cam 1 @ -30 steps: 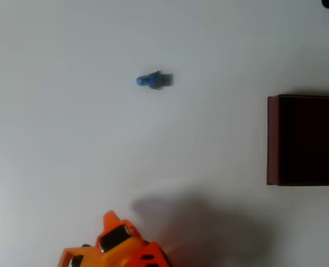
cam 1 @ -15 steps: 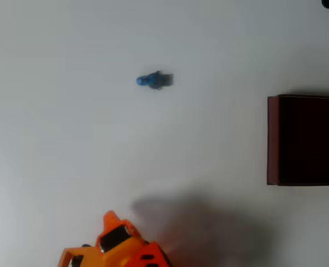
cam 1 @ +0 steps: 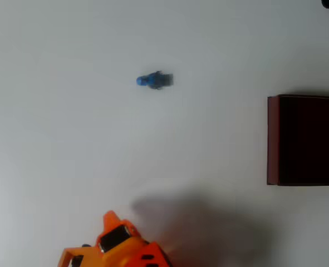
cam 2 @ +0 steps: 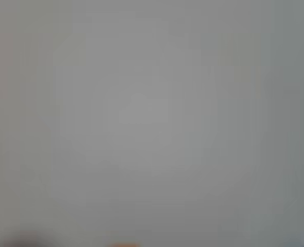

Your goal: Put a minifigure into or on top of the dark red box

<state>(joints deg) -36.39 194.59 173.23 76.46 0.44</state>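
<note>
Overhead view: the minifigure lies on its side on the white table, upper middle of the picture, blue head pointing left, darker parts to the right. Nothing touches it. The dark red box sits at the right edge — thin maroon walls, near-black inside, cut off by the frame — well apart from the figure. The orange arm pokes in at the bottom edge, left of centre, with a soft shadow spreading to its right. End effector: cannot tell whether wide or narrow from this angle. Wrist view: a blurred grey-white surface, a faint orange sliver at the bottom edge.
</note>
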